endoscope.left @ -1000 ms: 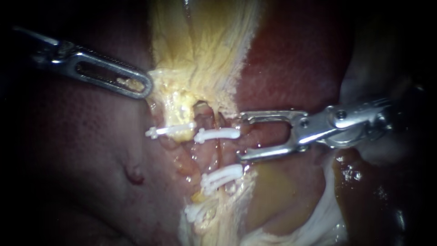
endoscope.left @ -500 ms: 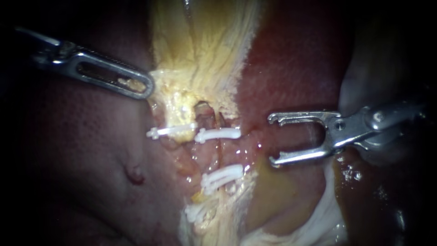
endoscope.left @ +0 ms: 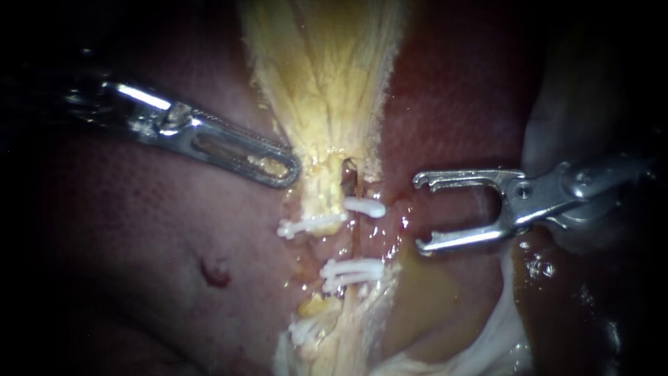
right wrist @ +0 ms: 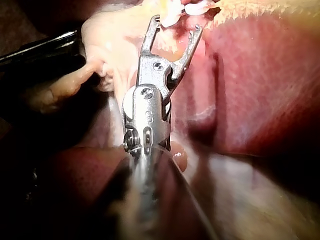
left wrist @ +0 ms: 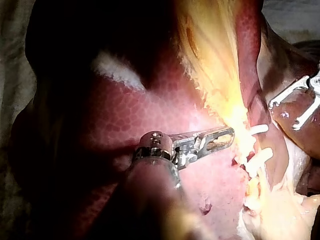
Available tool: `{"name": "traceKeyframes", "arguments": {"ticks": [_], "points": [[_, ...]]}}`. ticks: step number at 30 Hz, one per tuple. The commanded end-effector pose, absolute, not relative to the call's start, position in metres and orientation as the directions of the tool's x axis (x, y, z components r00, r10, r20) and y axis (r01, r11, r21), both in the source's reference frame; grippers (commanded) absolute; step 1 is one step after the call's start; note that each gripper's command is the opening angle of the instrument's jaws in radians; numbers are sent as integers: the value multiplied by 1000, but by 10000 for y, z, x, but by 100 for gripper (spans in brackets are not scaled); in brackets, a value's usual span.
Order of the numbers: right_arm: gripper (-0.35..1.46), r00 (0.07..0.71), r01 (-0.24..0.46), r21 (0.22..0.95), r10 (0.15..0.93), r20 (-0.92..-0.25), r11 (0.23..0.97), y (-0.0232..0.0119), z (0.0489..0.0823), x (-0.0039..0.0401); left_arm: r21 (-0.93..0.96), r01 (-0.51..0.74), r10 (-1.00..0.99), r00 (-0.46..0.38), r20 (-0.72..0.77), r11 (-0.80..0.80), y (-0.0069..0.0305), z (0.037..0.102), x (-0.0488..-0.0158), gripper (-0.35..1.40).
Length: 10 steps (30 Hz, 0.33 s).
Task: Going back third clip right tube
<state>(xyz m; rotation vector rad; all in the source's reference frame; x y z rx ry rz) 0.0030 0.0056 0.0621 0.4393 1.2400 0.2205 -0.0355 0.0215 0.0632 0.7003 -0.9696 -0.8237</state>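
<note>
My right instrument [endoscope.left: 419, 214] stands open and empty to the right of the right tube [endoscope.left: 356, 237], apart from it. The tube carries white clips: one above [endoscope.left: 363, 207] and a pair below [endoscope.left: 351, 270]. Another clip [endoscope.left: 309, 225] crosses the tube beside it on the left. My left instrument [endoscope.left: 289, 169], with slotted jaws, is shut on the yellow gallbladder tissue [endoscope.left: 327, 83] just above the clips. In the left wrist view its jaws [left wrist: 227, 135] hold that tissue, with the right instrument [left wrist: 284, 115] beyond. In the right wrist view the open jaws [right wrist: 176, 25] point at the clips [right wrist: 192, 7].
Dark red liver [endoscope.left: 139, 244] lies on both sides, with a small red spot [endoscope.left: 216, 273] on its left part. More white clips [endoscope.left: 306, 331] sit low on the yellow strand. Pale wet tissue [endoscope.left: 501, 327] lies below the right instrument.
My right instrument drew back to the right, away from the tube, jaws still open, then held still. My left instrument moved right and down, pulling the yellow tissue and clips with it.
</note>
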Motion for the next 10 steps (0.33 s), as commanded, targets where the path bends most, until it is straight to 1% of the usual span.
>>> {"name": "traceKeyframes", "arguments": {"ticks": [1,10], "points": [[50,318,75,437,394,-862,896,56,620,31,813,279,-847,324,422,511,215,632,-355,-35],[50,317,77,440,397,-862,895,58,617,32,813,278,-847,324,421,511,216,632,-354,-35]]}}
